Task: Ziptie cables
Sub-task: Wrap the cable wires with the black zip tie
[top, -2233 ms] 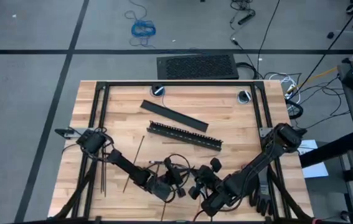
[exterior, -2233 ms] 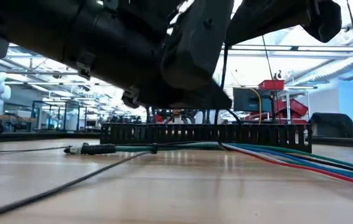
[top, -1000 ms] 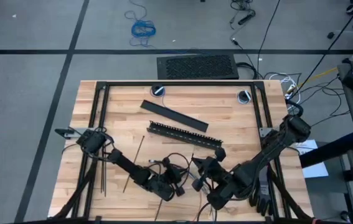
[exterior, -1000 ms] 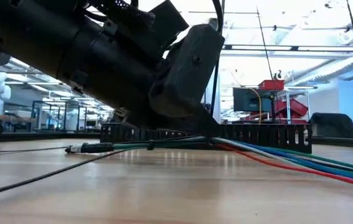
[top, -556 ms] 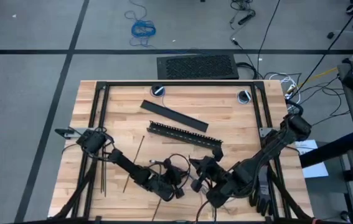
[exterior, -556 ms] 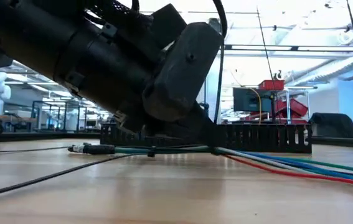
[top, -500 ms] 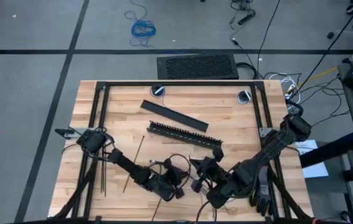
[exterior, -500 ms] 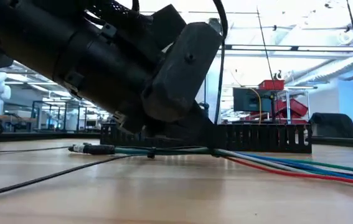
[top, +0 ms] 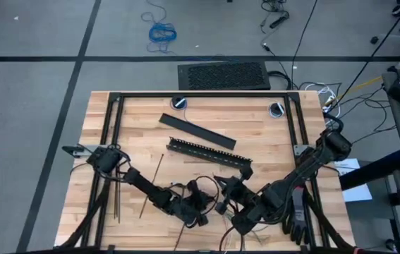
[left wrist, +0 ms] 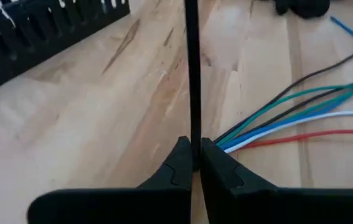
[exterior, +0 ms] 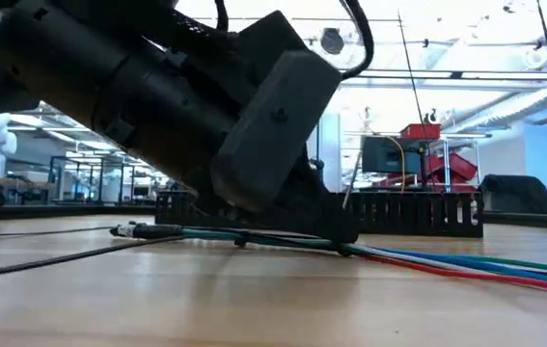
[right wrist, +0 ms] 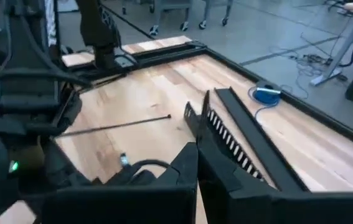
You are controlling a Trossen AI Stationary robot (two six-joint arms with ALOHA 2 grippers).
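left gripper (left wrist: 195, 163) pinching a ziptie (left wrist: 192, 74) upright | cables (left wrist: 288, 112) splayed beside it | right gripper (right wrist: 198, 163) clenched, nothing visibly held

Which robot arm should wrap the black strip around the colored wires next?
Probably the left. Its left gripper is shut on a ziptie, right beside the cables. The right gripper is shut too, and nothing shows between its fingers, so it looks less ready.

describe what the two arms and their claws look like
Both arms are matte black with chunky jointed links, thin black cables looping along them. The left claw and right claw each have two flat, tapered black fingers. A small green light glows on the left arm.
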